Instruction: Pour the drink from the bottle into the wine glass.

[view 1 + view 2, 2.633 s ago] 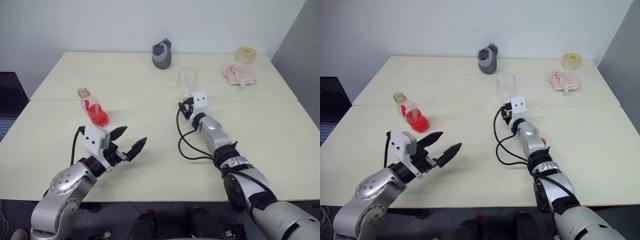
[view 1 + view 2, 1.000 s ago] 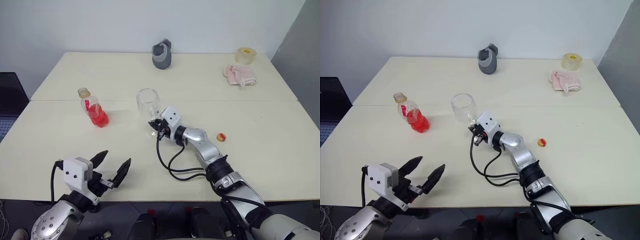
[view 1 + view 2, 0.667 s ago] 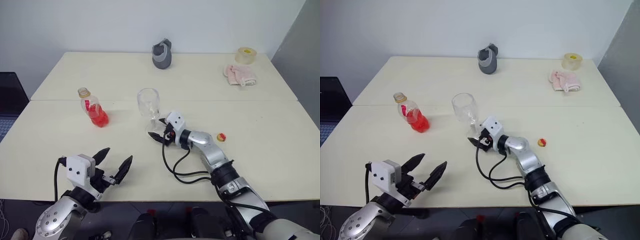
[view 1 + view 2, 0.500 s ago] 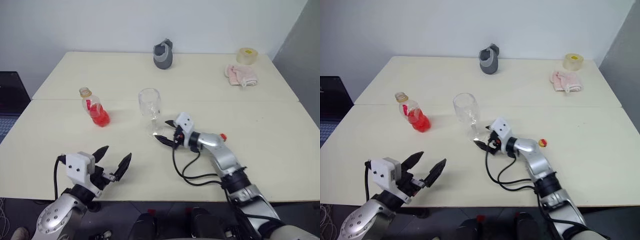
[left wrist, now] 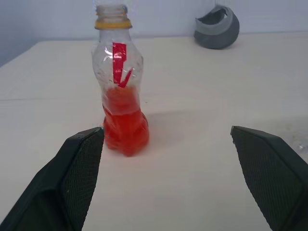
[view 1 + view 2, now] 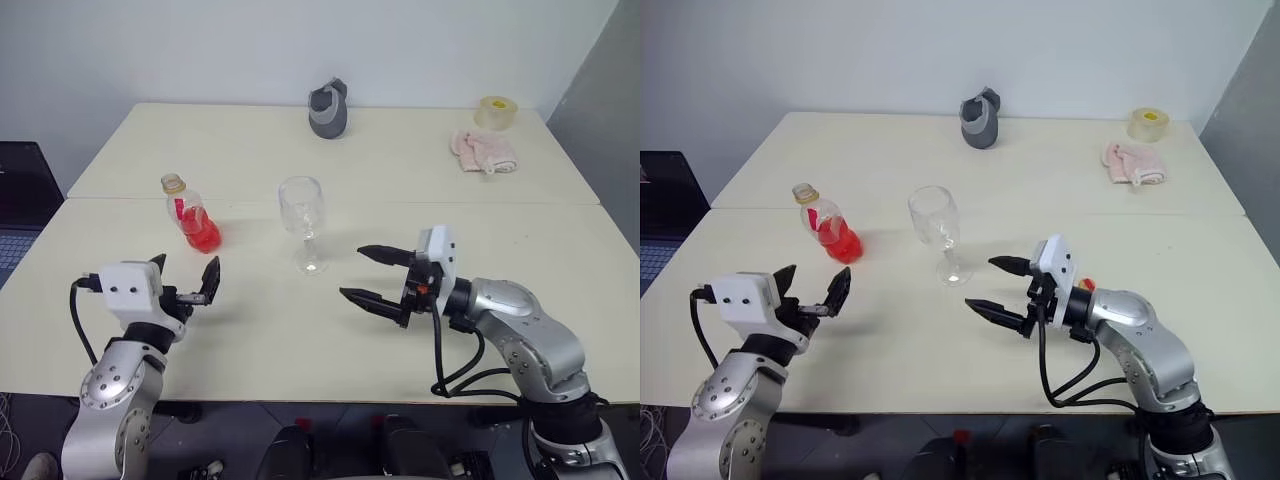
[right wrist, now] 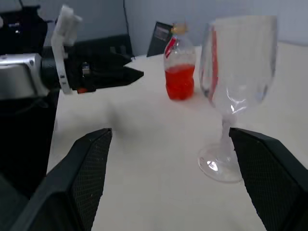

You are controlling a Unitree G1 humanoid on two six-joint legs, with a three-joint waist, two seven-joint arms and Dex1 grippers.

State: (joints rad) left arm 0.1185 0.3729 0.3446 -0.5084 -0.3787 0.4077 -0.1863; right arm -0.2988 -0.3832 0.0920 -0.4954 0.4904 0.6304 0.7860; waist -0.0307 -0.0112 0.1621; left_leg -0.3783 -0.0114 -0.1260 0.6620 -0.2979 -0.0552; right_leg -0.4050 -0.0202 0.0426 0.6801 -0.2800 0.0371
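- While you look down from the head camera, you have the wine glass [image 6: 302, 224] standing upright near the middle of the table [image 6: 250, 150], with bare tabletop all round it.
- Your bottle [image 6: 190, 215] stands upright to the glass's left, well apart from it and close to the table's left edge; the red drink [image 5: 124, 130] fills only its lower part, and its mouth has no cap on (just a yellow ring at the neck).
- Your left gripper [image 6: 183, 286] hovers on the near side of the bottle with fingers spread wide, holding nothing.
- Your right gripper [image 6: 372, 275] points left towards the glass, fingers apart and empty, clear of the foot.
- Along the far edge sit a grey cup [image 6: 328, 109], a pink cloth [image 6: 484, 150] and a tape roll [image 6: 493, 111].
- From the right wrist you see glass, bottle and the left gripper lined up; from the left wrist, bottle and grey cup.
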